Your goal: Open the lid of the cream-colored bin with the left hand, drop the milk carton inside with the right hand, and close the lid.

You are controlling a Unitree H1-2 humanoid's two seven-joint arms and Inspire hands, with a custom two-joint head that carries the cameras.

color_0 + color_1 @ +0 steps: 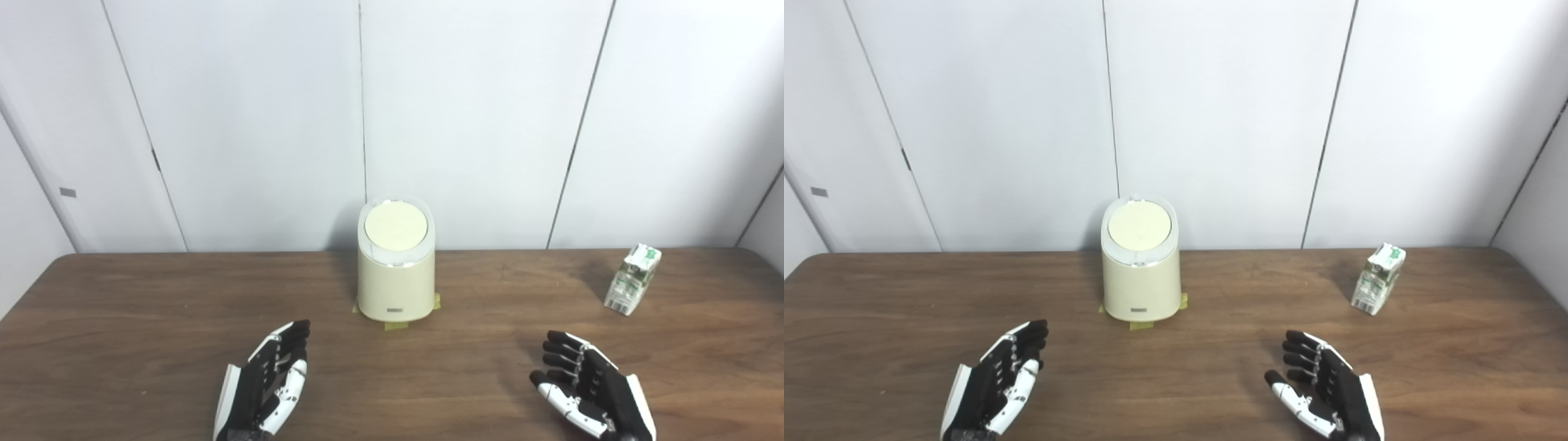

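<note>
The cream-colored bin [395, 285] stands upright at the table's far middle, its round lid [395, 225] down. A small white and green milk carton [633, 278] stands upright at the far right of the table. My left hand [264, 380] lies near the front edge, left of the bin, open with fingers stretched toward it and holding nothing. At the front right, my right hand [585, 386] is open too, fingers slightly curled, well short of the carton.
The brown wooden table [122, 318] ends against white wall panels [478, 122]. Bits of yellow tape [395, 326] mark the bin's base. Bare wood lies between the hands and the bin.
</note>
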